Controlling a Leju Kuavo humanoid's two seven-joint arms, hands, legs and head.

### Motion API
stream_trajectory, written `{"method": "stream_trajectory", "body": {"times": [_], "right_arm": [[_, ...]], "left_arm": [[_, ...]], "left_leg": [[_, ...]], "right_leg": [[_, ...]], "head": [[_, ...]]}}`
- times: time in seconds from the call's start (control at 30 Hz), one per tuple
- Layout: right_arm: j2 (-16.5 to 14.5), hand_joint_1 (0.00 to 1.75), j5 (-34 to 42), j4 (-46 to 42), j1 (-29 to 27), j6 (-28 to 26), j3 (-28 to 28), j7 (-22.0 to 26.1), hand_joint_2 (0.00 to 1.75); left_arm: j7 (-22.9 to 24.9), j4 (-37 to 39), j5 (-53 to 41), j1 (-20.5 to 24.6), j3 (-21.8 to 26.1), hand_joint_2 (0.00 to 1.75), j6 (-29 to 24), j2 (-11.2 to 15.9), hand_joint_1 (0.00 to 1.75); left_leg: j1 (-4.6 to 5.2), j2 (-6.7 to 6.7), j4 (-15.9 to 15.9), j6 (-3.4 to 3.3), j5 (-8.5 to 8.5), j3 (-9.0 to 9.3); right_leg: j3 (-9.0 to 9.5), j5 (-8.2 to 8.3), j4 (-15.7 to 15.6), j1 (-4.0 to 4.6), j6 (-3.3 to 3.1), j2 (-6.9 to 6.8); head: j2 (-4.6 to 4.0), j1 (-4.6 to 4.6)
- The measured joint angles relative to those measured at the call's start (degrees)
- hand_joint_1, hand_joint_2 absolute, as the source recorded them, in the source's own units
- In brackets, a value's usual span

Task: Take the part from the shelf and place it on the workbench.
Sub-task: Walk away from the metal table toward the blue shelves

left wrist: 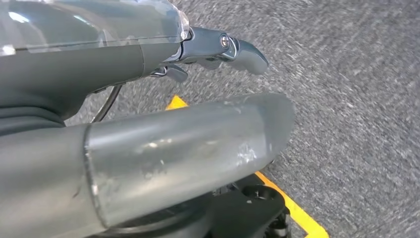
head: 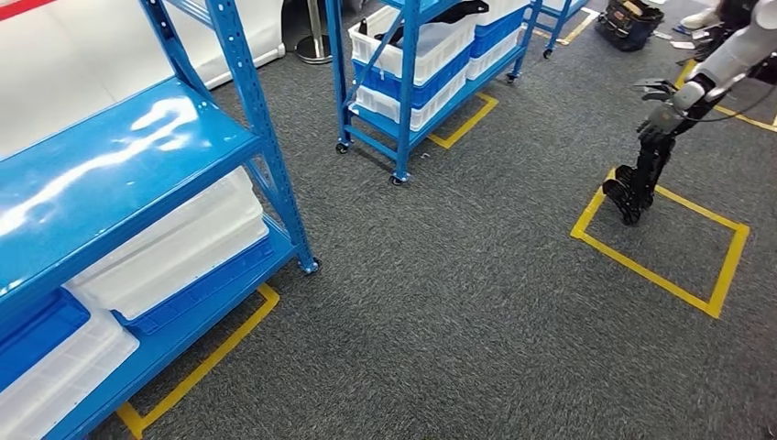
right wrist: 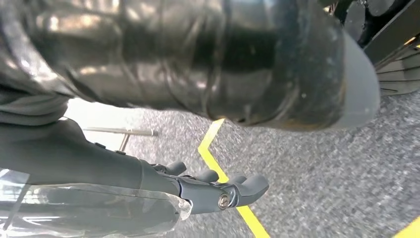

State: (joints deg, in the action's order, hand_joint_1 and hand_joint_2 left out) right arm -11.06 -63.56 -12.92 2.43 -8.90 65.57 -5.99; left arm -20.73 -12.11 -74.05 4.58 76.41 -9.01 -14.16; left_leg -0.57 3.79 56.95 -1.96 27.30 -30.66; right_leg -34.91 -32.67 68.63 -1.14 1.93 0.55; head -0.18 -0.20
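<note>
- Grey carpet (head: 476,302) carries a yellow tape square (head: 662,240) beside a blue shelf rack (head: 137,183).
- Right hand (head: 634,188) hangs over that square, fingers apart, empty.
- Left hand (left wrist: 218,49): fingers apart, empty.

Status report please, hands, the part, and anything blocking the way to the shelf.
Right hand empty, fingers apart, hanging over the yellow floor box. Left hand empty. Part not identifiable. Grey carpet toward blue shelf unobstructed.

Three blue shelving racks (head: 183,174) (head: 412,64), several white bins (head: 174,247), three yellow tape floor outlines (head: 664,243) (head: 197,367) (head: 467,124), one black tool bag (head: 629,23).
</note>
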Motion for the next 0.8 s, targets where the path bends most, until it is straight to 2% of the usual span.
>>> {"method": "stream_trajectory", "body": {"times": [0.07, 0.1, 0.13, 0.2, 0.23, 0.27, 0.33, 0.4, 0.43, 0.47, 0.5, 0.57, 0.6, 0.63, 0.67, 0.7, 0.73, 0.8], "right_arm": [[0.13, 0.00, 0.00, 0.00, -0.14, 0.01, 0.00, -0.01, 0.00], [0.17, 0.00, 0.00, 0.00, -0.16, 0.03, 0.00, -0.01, 0.00], [0.20, 0.00, -0.01, 0.00, -0.11, 0.07, 0.00, -0.02, 0.00], [0.21, 0.00, -0.03, 0.00, 0.11, 0.16, 0.00, -0.10, 0.00], [0.23, 0.00, -0.05, 0.00, 0.17, 0.22, 0.00, -0.17, 0.00], [0.24, 0.00, -0.07, 0.00, 0.14, 0.28, 0.00, -0.24, 0.00], [0.26, 0.00, -0.08, 0.00, -0.07, 0.37, 0.00, -0.34, 0.00], [0.27, 0.00, -0.09, 0.00, -0.23, 0.44, 0.00, -0.41, 0.00], [0.28, 0.00, -0.09, 0.00, -0.23, 0.47, 0.00, -0.44, 0.00], [0.28, 0.00, -0.09, 0.00, -0.19, 0.49, 0.00, -0.47, 0.00], [0.27, 0.00, -0.10, 0.00, -0.15, 0.50, 0.00, -0.50, 0.00], [0.26, 0.00, -0.13, 0.00, -0.10, 0.52, 0.00, -0.52, 0.00], [0.27, 0.00, -0.14, 0.00, -0.09, 0.52, 0.00, -0.52, 0.00], [0.27, 0.00, -0.16, 0.00, -0.06, 0.52, 0.00, -0.52, 0.00], [0.27, 0.00, -0.17, 0.00, 0.02, 0.52, 0.00, -0.52, 0.00], [0.27, 0.00, -0.17, 0.00, 0.16, 0.53, 0.00, -0.53, 0.00], [0.27, 0.00, -0.18, 0.00, 0.28, 0.53, 0.00, -0.55, 0.00], [0.28, 0.00, -0.19, 0.00, 0.29, 0.53, 0.00, -0.57, 0.00]], "left_arm": [[0.03, 0.00, 0.00, 0.08, 0.01, 0.00, 0.00, -0.02, 0.00], [0.04, 0.00, 0.00, 0.14, 0.00, 0.00, 0.00, -0.03, 0.00], [0.07, 0.00, 0.00, 0.15, 0.01, 0.00, 0.00, -0.03, 0.00], [0.10, 0.00, 0.00, 0.01, 0.01, 0.00, 0.00, -0.02, 0.00], [0.13, 0.00, 0.00, -0.07, 0.01, 0.00, 0.00, -0.01, 0.00], [0.18, 0.00, 0.01, -0.08, 0.01, 0.00, 0.00, -0.01, 0.00], [0.25, 0.00, 0.01, 0.09, 0.01, 0.00, 0.01, 0.00, 0.00], [0.34, 0.00, 0.01, 0.22, 0.00, 0.00, 0.02, 0.00, 0.00], [0.42, 0.00, 0.02, 0.18, 0.01, 0.00, 0.02, 0.00, 0.00], [0.51, 0.00, 0.03, 0.09, 0.01, 0.00, 0.02, 0.00, 0.00], [0.59, 0.00, 0.04, 0.01, 0.02, 0.00, 0.02, 0.00, 0.00], [0.66, 0.00, 0.05, 0.01, 0.02, 0.00, 0.02, 0.02, 0.00], [0.67, 0.00, 0.06, 0.09, 0.02, 0.00, 0.02, 0.03, 0.00], [0.69, 0.00, 0.07, 0.14, 0.02, 0.00, 0.02, 0.03, 0.00], [0.73, 0.00, 0.07, 0.15, 0.02, 0.00, 0.02, 0.04, 0.00], [0.75, 0.00, 0.07, 0.12, 0.02, 0.00, 0.01, 0.04, 0.00], [0.78, 0.00, 0.07, 0.05, 0.02, 0.00, 0.01, 0.02, 0.00], [0.82, 0.00, 0.09, 0.03, 0.02, 0.00, 0.02, 0.00, 0.00]], "left_leg": [[0.05, 1.55, 0.59, 0.46, 0.30, -0.24], [0.06, 2.17, 0.84, 0.76, 0.38, -0.51], [0.05, 2.75, 0.94, 1.12, 0.37, -0.79], [-0.08, 3.55, 0.91, 1.88, 0.30, -1.19], [-0.05, 2.74, 1.30, 2.19, 0.61, -1.41], [0.00, 1.30, 2.60, 2.41, 1.47, -2.04], [0.01, -2.10, 8.73, 2.77, 4.78, -4.99], [-0.13, -3.21, 15.82, 3.09, 7.63, -8.56], [-0.15, -3.39, 17.18, 3.15, 7.64, -9.23], [-0.15, -3.61, 16.10, 3.10, 6.48, -8.63], [-0.13, -4.00, 12.98, 2.93, 4.56, -6.95], [0.17, -6.48, 4.89, 2.21, 1.35, -2.67], [0.42, -7.56, 2.40, 1.86, 0.67, -1.38], [0.66, -8.28, 1.22, 1.56, 0.57, -0.88], [0.83, -8.18, 1.13, 1.38, 0.60, -0.93], [0.77, -7.43, 0.85, 1.18, 0.43, -0.90], [0.62, -6.76, 0.49, 0.94, 0.20, -0.76], [0.20, -5.38, -0.26, 0.33, -0.39, -0.41]], "right_leg": [[2.75, 3.20, -6.93, -0.32, -0.20, 2.62], [3.43, 3.68, -8.81, -0.36, -0.29, 3.65], [3.62, 3.45, -9.40, -0.30, -0.45, 4.15], [3.78, 3.55, -9.75, -0.22, -0.97, 3.07], [3.96, 3.63, -9.99, -0.29, -1.41, 2.39], [4.14, 3.72, -10.26, -0.38, -1.84, 1.60], [4.34, 3.68, -10.53, -0.27, -2.48, -0.16], [4.37, 3.49, -10.49, -0.01, -2.70, -2.00], [4.44, 3.39, -10.47, 0.07, -2.71, -2.86], [4.58, 3.26, -10.46, 0.13, -2.67, -3.64], [4.80, 3.10, -10.46, 0.20, -2.59, -4.38], [5.32, 2.72, -10.43, 0.45, -2.26, -5.71], [5.51, 2.58, -10.42, 0.53, -2.00, -6.22], [5.67, 2.47, -10.45, 0.58, -1.71, -6.73], [5.80, 2.41, -10.52, 0.61, -1.42, -7.20], [6.01, 2.34, -10.66, 0.59, -1.08, -7.69], [6.21, 2.08, -10.57, 0.53, -0.76, -7.38], [5.33, -0.05, -7.97, 0.41, -0.29, -4.54]], "head": [[0.00, -0.01], [0.00, -0.02], [0.00, -0.02], [0.00, -0.02], [-0.01, -0.02], [-0.01, -0.06], [0.00, -0.12], [0.00, -0.15], [0.00, -0.15], [0.00, -0.15], [0.00, -0.15], [0.00, -0.14], [0.00, -0.15], [0.00, -0.15], [0.00, -0.15], [0.00, -0.16], [0.00, -0.15], [0.00, -0.08]]}}
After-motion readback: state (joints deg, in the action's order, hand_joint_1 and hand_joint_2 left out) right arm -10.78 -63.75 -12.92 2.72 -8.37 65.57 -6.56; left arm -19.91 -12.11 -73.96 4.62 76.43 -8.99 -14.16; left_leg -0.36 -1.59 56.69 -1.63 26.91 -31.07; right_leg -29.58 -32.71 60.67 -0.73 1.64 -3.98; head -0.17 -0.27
